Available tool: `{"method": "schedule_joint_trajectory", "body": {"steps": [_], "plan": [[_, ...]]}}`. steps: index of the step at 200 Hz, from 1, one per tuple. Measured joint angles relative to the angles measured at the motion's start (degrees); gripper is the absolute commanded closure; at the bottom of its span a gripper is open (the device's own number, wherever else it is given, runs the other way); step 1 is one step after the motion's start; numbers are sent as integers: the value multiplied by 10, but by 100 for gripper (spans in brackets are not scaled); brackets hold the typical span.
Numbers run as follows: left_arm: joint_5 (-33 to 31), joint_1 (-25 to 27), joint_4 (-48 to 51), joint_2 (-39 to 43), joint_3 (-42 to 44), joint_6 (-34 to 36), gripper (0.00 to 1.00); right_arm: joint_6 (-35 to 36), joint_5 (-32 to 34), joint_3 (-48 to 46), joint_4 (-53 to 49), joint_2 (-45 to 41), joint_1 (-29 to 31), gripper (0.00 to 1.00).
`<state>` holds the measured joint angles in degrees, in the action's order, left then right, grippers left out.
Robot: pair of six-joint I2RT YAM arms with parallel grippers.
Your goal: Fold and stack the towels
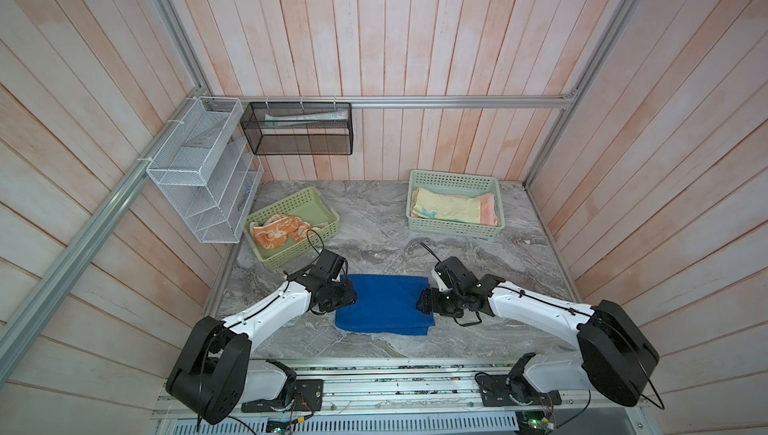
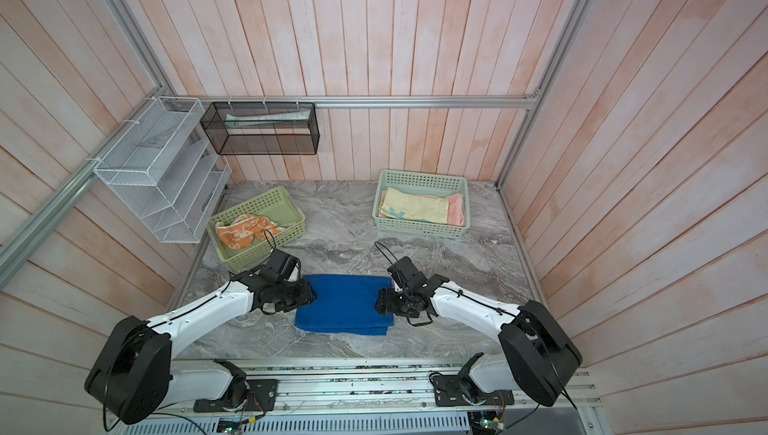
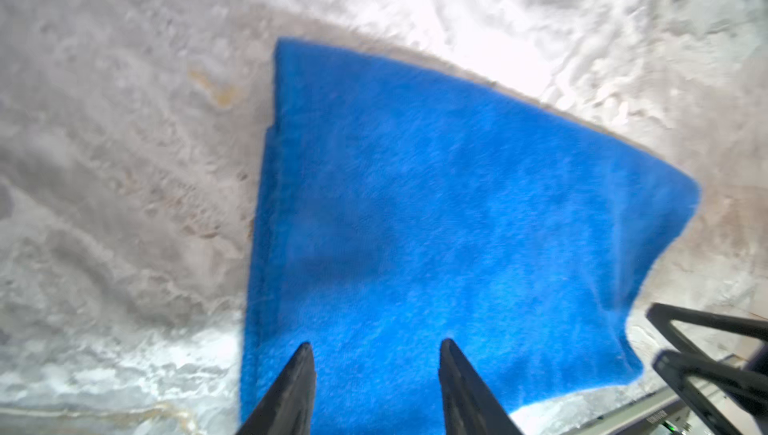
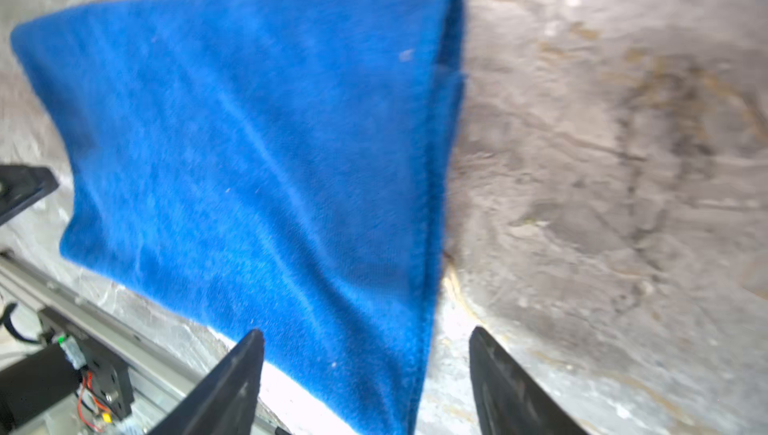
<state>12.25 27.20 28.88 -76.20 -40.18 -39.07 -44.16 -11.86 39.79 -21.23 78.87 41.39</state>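
- The blue towel (image 1: pixel 384 304) is seen folded into a flat rectangle at the front centre of the marble table (image 1: pixel 374 221), between the two grippers.
- Left gripper (image 3: pixel 376 345): fingers are held apart over the towel's left end; nothing is clamped.
- Right gripper (image 4: pixel 365 333): fingers are spread wide astride the right end; nothing is clamped.
- Done: the yellow towel (image 1: pixel 446 204) is stacked folded on the pink towel (image 1: pixel 489 209) in the right basket (image 1: pixel 453 175).
- Left: the blue towel is not yet stacked, and the orange towel (image 1: pixel 276 235) lies crumpled in the left basket (image 1: pixel 282 204). The task is judged a little past halfway.
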Motion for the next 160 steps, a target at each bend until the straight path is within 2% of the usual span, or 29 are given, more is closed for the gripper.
{"method": "schedule_joint_trajectory", "body": {"steps": [28,58,71,84,94,125,160], "plan": [[16,6,-19,-9,7,0,50,-26,-7,8,7,44,1,25],[31,6,-39,-2,33,-2,49,-34,-7,84,10,127,22,43],[36,6,-43,5,40,-2,50,-30,-9,117,14,163,32,59],[38,6,-49,13,45,-2,50,-23,-9,143,15,192,39,86],[38,6,-53,19,50,-2,50,-16,-9,162,15,214,41,100],[39,2,-63,43,69,-6,50,10,3,245,-17,269,44,100],[38,-23,-66,80,87,-11,50,65,65,370,-96,300,44,100]]}}
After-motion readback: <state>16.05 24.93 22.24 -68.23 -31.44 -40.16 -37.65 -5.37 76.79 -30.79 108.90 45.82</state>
